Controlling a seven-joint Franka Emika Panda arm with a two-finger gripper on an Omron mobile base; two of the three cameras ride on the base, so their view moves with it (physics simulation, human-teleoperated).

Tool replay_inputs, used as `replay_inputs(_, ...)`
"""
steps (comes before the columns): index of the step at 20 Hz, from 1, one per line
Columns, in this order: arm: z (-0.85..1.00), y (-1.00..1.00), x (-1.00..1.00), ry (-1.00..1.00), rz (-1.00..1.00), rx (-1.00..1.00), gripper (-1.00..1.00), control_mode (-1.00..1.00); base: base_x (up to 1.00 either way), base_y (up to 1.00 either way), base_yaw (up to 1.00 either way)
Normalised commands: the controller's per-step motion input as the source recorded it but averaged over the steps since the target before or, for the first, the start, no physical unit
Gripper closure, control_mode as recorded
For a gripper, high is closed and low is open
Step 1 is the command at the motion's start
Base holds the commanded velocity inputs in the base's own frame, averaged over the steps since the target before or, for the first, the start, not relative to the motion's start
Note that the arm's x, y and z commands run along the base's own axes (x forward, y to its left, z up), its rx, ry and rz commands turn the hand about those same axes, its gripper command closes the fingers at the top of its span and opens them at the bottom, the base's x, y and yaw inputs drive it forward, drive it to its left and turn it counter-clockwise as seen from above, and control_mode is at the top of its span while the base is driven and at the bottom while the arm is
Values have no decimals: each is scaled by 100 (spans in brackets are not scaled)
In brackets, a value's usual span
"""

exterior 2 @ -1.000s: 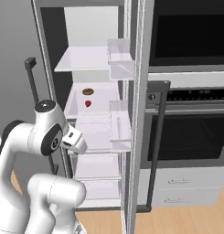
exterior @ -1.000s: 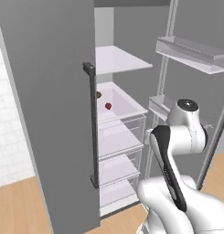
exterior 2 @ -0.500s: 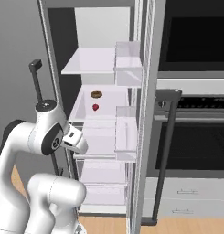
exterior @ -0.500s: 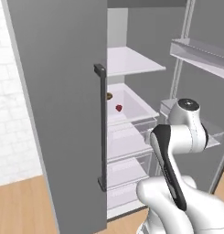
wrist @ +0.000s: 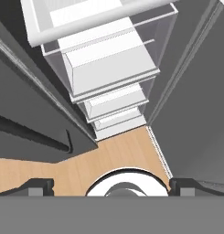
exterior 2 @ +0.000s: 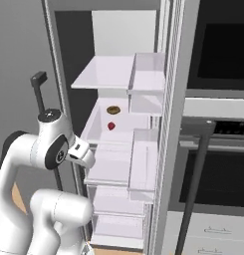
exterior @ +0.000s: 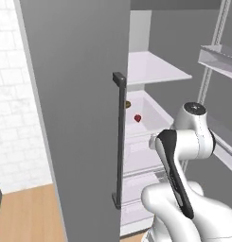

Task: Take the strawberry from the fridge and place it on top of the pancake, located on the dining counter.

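The grey fridge (exterior: 75,94) stands open, with its white shelves and drawers (exterior 2: 118,74) showing. On the middle shelf lies the tiny red strawberry (exterior: 137,117) (exterior 2: 111,126). My gripper (exterior 2: 84,155) hangs folded in front of the drawers, below the strawberry and short of it. In the hand view it looks down past the fridge drawers (wrist: 113,68) at the wood floor. The gripper (wrist: 111,188) is open, its fingertips (wrist: 38,186) spread wide with nothing between them. The pancake and the dining counter are out of view.
A small brown donut (exterior: 128,103) (exterior 2: 113,109) lies just behind the strawberry. The fridge's left door, with its dark bar handle (exterior: 120,142), stands close on my left. The right door's bins (exterior 2: 146,159) jut inward. A black-glass wall oven (exterior 2: 218,55) is at the right.
The whole picture has shifted and grown: the base has driven closer to the open fridge. The arm keeps the same folded pose, and the strawberry stays on its shelf.
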Motion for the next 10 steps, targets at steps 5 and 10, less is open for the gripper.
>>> replay_inputs(5,0,0,0,0,0,0,-100,100,60,-14,11)
replay_inputs(10,0,0,0,0,0,0,-100,100,28,-31,15)
